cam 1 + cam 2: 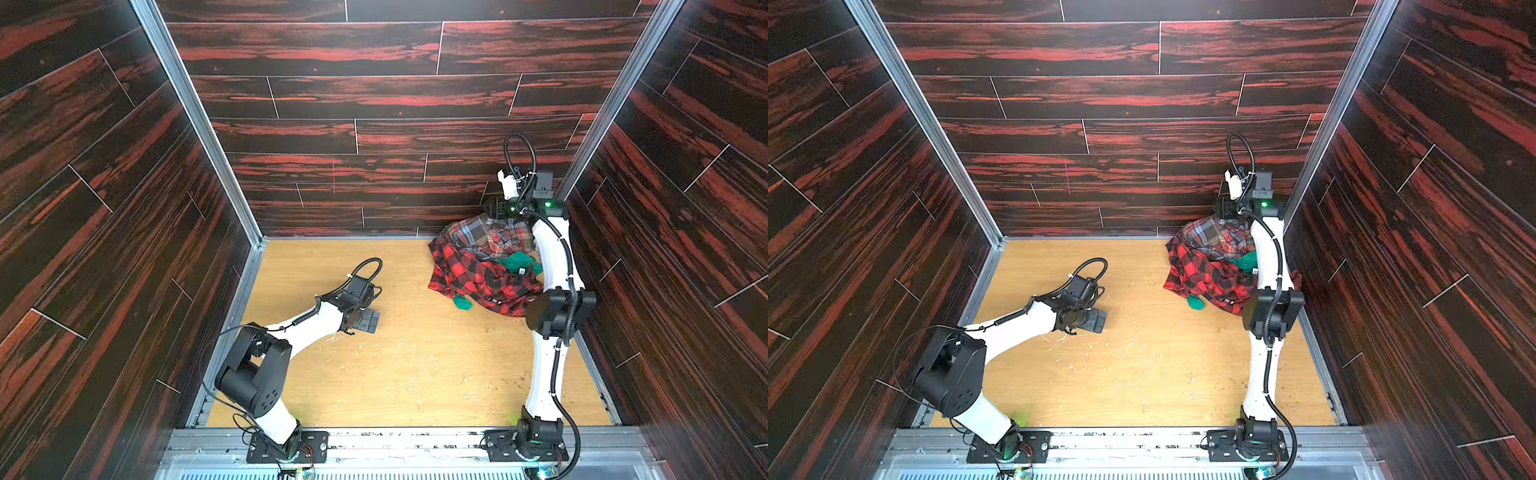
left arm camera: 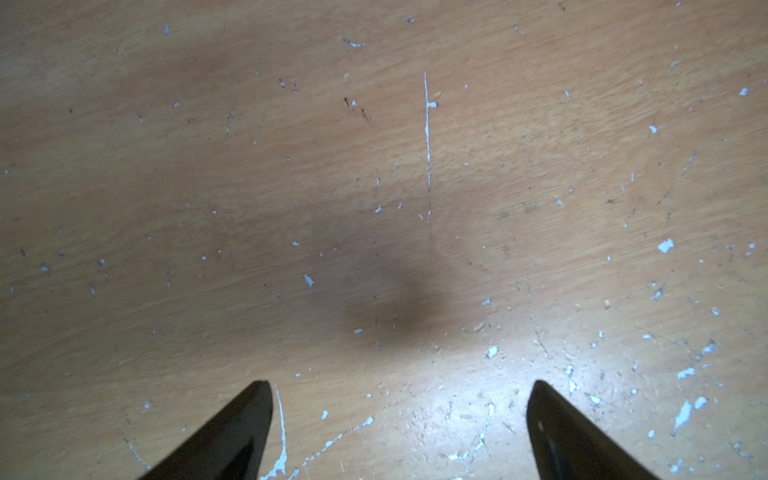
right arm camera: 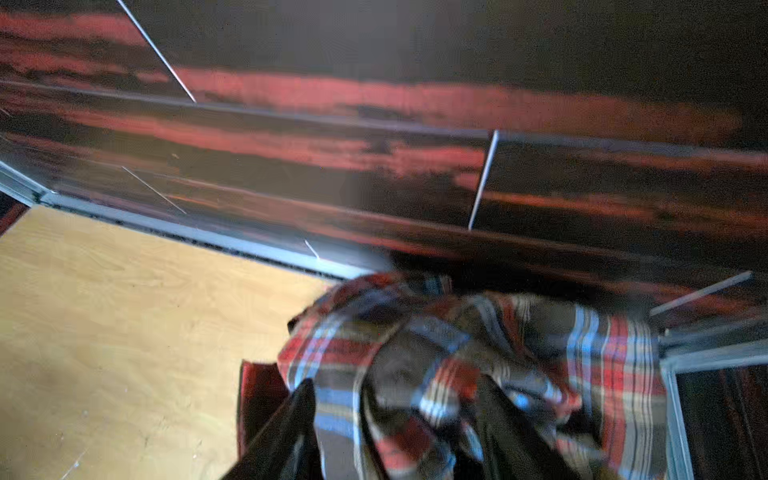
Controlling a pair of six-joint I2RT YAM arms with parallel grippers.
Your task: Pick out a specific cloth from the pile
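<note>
While the cloth tops the pile by the wall, left gripper and right gripper gape.

a scratched tan board is carrying the pile, which is lying bunched in its far right corner; small white flecks are dotting the bare wood across the middle.

White links, black joints, ribbed cables, green lights, black left gripper.
</note>
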